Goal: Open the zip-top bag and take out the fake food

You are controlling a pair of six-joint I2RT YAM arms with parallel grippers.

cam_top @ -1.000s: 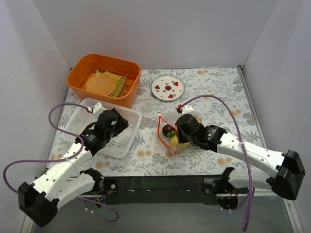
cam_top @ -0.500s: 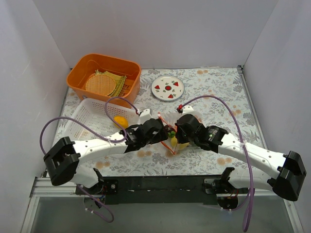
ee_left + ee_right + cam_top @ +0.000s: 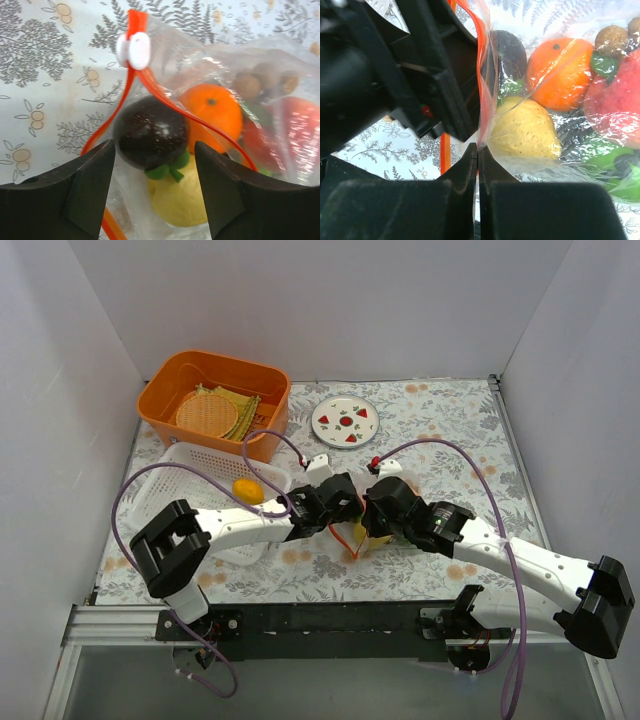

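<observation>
Right hand (image 3: pixel 477 156) tight on zip-top bag (image 3: pixel 555 162) — left hand (image 3: pixel 154 152) agape

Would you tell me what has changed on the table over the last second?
The left gripper swung right from over the white basket to the zip-top bag; open, it now brackets a dark round piece at the bag's mouth. A yellow-orange piece now shows in the basket where the arm was. The right gripper stays shut on the bag's edge; plate and orange bin are unmoved.

white arms (image 3: pixel 240 530), black joints (image 3: pixel 400 508), purple cables (image 3: pixel 432 441)
</observation>
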